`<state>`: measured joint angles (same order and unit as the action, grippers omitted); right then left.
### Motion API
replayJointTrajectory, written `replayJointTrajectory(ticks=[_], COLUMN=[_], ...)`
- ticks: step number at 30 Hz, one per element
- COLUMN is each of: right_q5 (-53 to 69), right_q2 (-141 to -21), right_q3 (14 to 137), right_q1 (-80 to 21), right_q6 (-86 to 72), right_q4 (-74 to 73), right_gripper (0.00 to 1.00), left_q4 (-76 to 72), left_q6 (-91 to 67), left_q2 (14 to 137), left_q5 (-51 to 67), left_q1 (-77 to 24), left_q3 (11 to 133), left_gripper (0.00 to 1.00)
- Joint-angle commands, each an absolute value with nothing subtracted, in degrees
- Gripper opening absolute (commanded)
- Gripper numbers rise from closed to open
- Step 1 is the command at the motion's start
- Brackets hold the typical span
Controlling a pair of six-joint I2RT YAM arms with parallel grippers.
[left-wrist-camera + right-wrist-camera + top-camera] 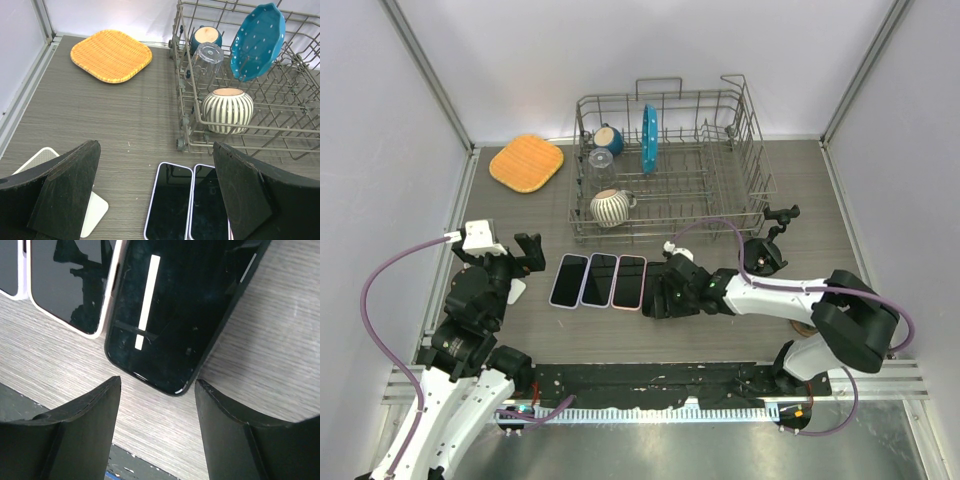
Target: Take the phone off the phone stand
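Right pincer (157, 384) of mine is hanging open, its fingers straddling, without touching, the near end of the glossy black slab phone (165, 315). It is lying flat on the grey wood-grain table (260, 340), just beside pale-edged dark-screened phones (70, 280). My left pincer (155, 145) is gaping wide, gripping nothing, facing the grey wire dish rack (181, 144).

Ahead of me a wire rack (720, 180) stands on the grey table (800, 180), towards its far edge. In it I see a blue plate (649, 137) upright on edge, a blue cup (609, 137) and a glass (601, 160) just left of the plate, and a striped mug (610, 206) at the rack's near left corner. An orange mat (527, 163) lies flat left of the rack, apart from it.
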<state>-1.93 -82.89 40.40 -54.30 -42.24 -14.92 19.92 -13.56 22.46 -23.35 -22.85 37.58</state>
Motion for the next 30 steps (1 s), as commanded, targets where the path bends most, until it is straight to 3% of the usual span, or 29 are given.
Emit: replayJointTrajectory(ticks=[1,9,22,30], right_q5=[-1.14,-3.59,-23.45,-41.04], right_q2=[-84.99,-85.61,-77.00,-72.96], right_q3=[42.27,46.49,59.39,66.35], right_q1=[-54.76,-55.19,-55.11,-48.02], right_q6=[-42.28,-39.03,-28.40,-19.07], right_q4=[-11.69,-14.85,-24.70,-23.73], right_gripper=[0.66,0.66,0.71,0.98], left_q4=[17.58,17.49,16.53,15.65], left_q6=[-14.15,-14.15,-14.24,-13.80], left_q2=[22.32,21.89,18.55,13.54], left_q5=[-23.64,-23.82,-26.54,-29.18], left_q1=[-22.59,-22.59,-21.80,-20.66], left_q3=[37.53,37.44,37.18,36.83], left_gripper=[1.00,1.00,1.00,1.00])
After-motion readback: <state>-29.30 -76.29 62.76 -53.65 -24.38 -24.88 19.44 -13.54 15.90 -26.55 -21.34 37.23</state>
